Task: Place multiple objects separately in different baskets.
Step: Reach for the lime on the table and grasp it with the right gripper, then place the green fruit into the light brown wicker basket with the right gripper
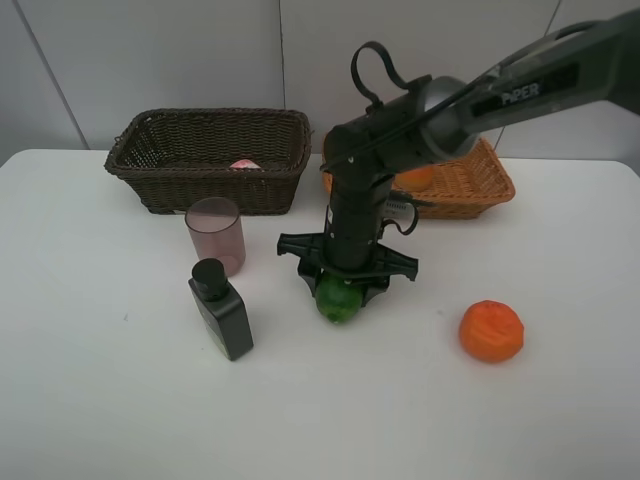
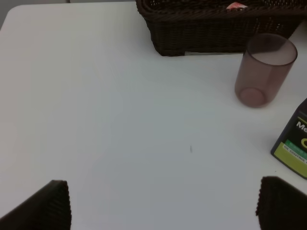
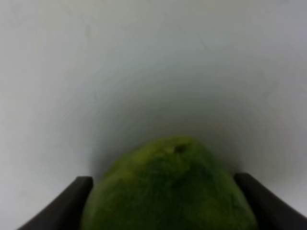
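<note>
**Item 1, right claw** (image 1: 344,283): grasping the green fruit (image 1: 339,300). One finger is pressing each flank across its widest part, a hold judged to be keeping the round body from rolling out. The fruit is sitting near the middle of the counter (image 1: 100,400); whether it is lifting clear cannot be told.

**Item 2, right arm:** reaching in from 2 o'clock, with the forearm sloping down and the wrist pointing the claw straight down.

**Item 3, surroundings, read from the claw:**
- Black bottle (image 1: 222,312) is standing at 9 o'clock.
- Mauve cup (image 1: 215,233) is standing at 10.
- Dark basket (image 1: 200,188) is waiting at 11, with a pink item (image 1: 243,165) lying inside.
- Tan basket (image 1: 470,187) is waiting at 1.
- Orange (image 1: 491,331) is lying at 4.

**Item 4, left claw** (image 2: 165,211): released, holding nothing, and hanging clear of the work.
</note>
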Controlling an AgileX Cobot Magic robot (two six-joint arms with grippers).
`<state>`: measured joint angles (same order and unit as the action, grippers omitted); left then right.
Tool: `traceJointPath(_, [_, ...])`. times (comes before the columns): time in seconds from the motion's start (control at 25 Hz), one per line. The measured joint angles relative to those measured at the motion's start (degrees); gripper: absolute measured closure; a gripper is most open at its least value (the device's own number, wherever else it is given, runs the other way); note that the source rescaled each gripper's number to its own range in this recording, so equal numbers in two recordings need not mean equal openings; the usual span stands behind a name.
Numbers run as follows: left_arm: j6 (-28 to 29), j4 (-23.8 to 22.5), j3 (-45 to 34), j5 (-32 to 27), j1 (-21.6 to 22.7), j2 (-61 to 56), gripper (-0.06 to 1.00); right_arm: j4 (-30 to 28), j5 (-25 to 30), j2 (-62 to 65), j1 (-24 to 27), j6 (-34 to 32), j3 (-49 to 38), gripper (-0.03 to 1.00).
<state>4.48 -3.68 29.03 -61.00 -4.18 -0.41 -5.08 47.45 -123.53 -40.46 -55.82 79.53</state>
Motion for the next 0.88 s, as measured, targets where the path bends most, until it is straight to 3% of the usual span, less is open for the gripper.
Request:
traceJointPath(0.16, [0.0,0.0,0.0,0.0,0.0,0.0,-0.06,0.2,3.4,0.9,0.0,5.0,2.0,0.53])
traceJointPath(0.4, [0.0,0.0,0.0,0.0,0.0,0.0,-0.06,0.2,12.3,1.6,0.0,24.6,9.9,0.53])
traceJointPath(0.56, [0.0,0.0,0.0,0.0,0.0,0.0,-0.06,0.1,19.0,1.6,0.6,34.3,15.4,0.53])
traceJointPath(0.88, [0.0,0.0,0.0,0.0,0.0,0.0,-0.06,-3.9,22.1,1.6,3.0,41.5,24.4,0.53])
